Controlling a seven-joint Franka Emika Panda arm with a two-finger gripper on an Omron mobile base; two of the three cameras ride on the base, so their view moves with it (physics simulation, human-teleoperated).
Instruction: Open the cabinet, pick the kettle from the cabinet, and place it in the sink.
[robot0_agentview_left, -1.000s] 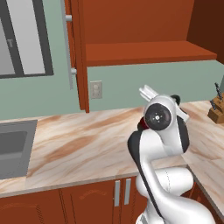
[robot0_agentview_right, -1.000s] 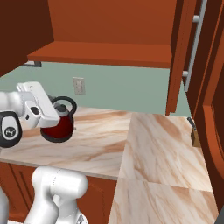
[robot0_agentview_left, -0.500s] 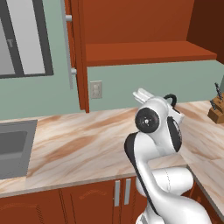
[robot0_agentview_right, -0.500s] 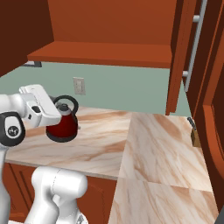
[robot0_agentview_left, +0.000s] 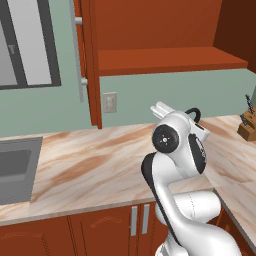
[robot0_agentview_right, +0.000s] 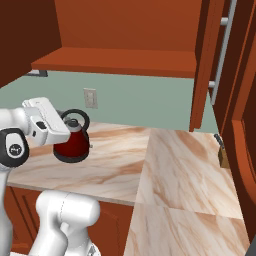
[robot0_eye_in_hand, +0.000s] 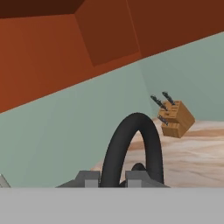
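Gripper (robot0_eye_in_hand: 109, 177): clamped on kettle (robot0_agentview_right: 73, 142) handle.
Kettle: held above countertop (robot0_agentview_right: 165, 170), below open cabinet (robot0_agentview_right: 125, 60) shelf edge.
Sink (robot0_agentview_left: 17, 170): far along countertop, well apart from kettle.
Knife block (robot0_eye_in_hand: 175, 118): beyond kettle, by green wall.

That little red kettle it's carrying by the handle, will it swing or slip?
The kettle hangs from its thin arched handle, pinched by the shut tool, so it may pivot or swing. Its rounded body looks bottom-heavy, so it probably hangs upright. The smooth handle might slip.
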